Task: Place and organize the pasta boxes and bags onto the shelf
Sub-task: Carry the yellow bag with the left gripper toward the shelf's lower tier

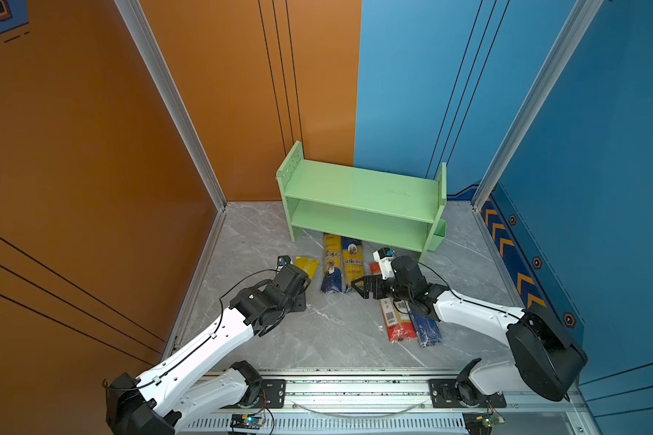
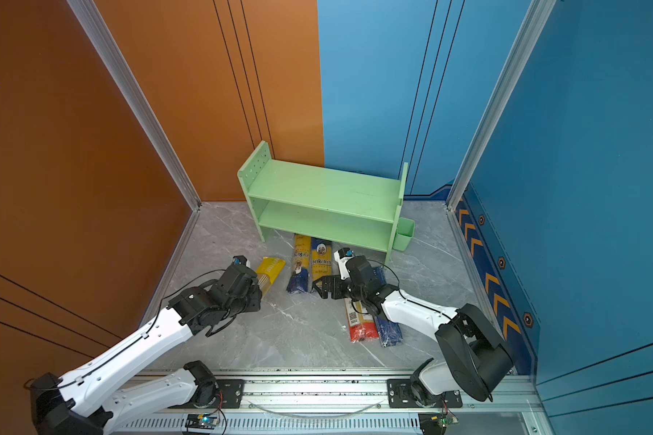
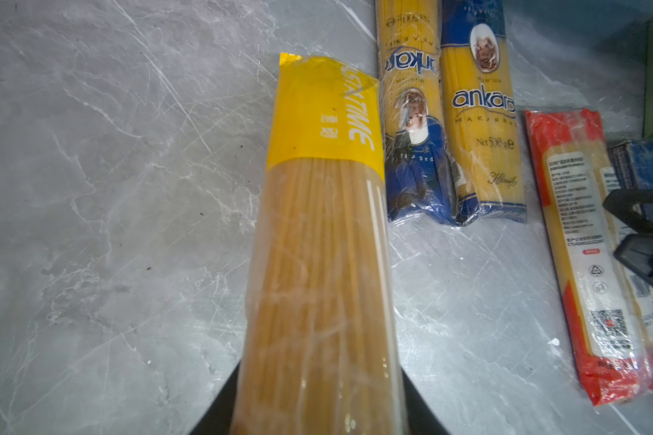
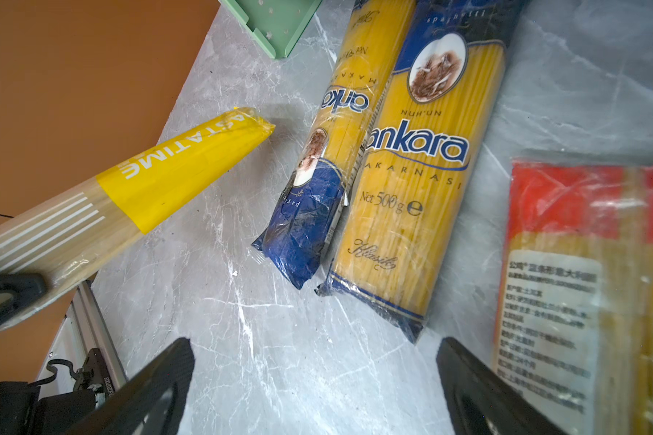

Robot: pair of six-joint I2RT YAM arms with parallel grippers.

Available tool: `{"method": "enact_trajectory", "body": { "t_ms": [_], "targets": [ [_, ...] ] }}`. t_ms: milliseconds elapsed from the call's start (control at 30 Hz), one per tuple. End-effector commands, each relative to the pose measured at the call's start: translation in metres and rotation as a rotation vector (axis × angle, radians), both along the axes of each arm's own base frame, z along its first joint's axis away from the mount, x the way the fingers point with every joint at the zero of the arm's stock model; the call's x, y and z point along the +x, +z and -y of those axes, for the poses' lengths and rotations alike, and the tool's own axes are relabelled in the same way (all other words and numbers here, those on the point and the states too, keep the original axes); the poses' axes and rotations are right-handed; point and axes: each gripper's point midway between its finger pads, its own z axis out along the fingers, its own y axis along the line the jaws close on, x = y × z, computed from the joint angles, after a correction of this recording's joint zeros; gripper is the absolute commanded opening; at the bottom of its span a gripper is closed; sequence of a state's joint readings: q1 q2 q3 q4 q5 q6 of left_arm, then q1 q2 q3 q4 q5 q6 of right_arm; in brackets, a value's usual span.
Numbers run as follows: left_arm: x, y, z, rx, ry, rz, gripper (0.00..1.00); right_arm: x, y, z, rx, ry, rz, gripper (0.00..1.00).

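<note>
A grey marbled tabletop sits between an orange wall and a blue one.

In both top views the light green shelf stands at the tabletop's far edge, with nothing on either tier. Toward the left edge the left gripper is clamped on the yellow pack. The two ankara packs lie side by side mid-tabletop, their far ends close to the shelf's front. The red-ended pack and dark blue pack lie together nearer the right edge. The right gripper hangs spread and empty by the ankara packs' near ends.

In the left wrist view the yellow pack runs out from between the fingers.

In the right wrist view its gripped end is raised and its tip low.

The first pick appears to be in hand. Next, the pack likely needs lifting clear, turning along a tier and sliding in without catching the side panels.
</note>
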State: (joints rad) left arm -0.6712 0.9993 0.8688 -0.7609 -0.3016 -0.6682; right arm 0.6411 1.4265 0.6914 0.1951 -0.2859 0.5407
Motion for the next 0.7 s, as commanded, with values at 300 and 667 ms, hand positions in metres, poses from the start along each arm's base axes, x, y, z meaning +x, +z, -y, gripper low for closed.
{"method": "enact_trajectory", "body": {
  "t_ms": [300,667],
  "targets": [
    [0.019,0.088,0.012,-0.068,-0.034,0.277,0.0,0.004,-0.001,-0.003,0.012,0.0,-0.011,0.98],
    [0.018,0.12,0.015,-0.09,-0.053,0.352,0.0,0.004,-0.004,-0.006,0.01,0.007,-0.025,0.98]
  ]
}}
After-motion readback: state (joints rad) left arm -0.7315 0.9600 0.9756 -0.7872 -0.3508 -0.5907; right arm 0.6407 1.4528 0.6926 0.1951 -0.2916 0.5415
